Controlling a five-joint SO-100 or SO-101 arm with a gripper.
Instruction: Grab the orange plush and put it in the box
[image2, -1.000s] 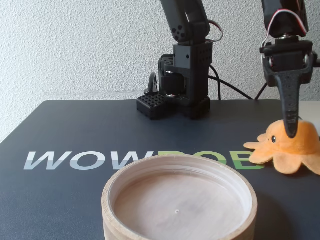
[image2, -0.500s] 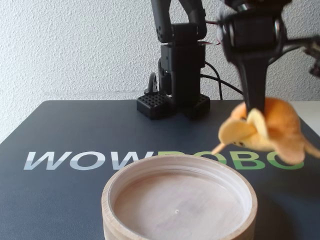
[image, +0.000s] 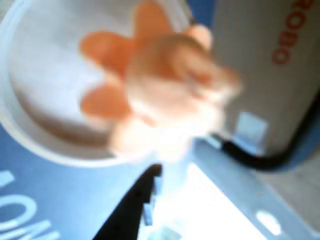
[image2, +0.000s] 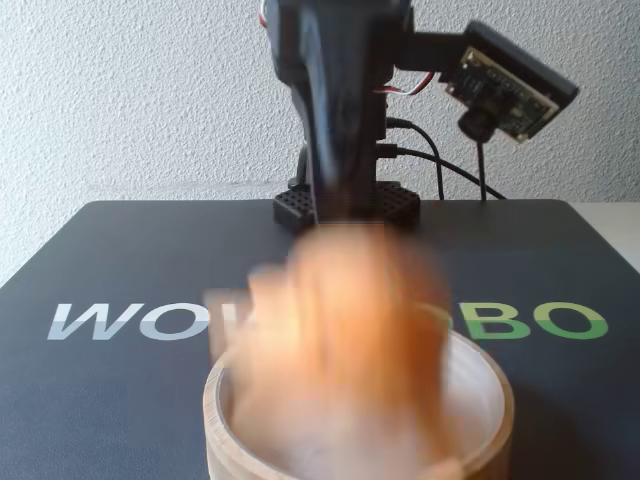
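The orange plush (image: 165, 85) is a motion-blurred orange shape just beyond my fingertips, over the pale inside of the round light-wood box (image: 30, 125). In the fixed view the plush (image2: 340, 330) is a tall orange smear right above the box (image2: 490, 400), reaching down into it, while the arm (image2: 335, 120) behind it looks still. My gripper (image: 170, 165) enters the wrist view from the bottom, with a black finger (image: 135, 200) on the left and a bright overexposed part on the right. The jaws look apart and the plush seems loose from them.
The box stands at the near edge of a dark mat (image2: 120, 260) with large lettering. The arm's base (image2: 345, 205) and cables (image2: 440, 165) are at the mat's far edge, before a white wall. A camera module (image2: 510, 85) sticks out to the right of the arm.
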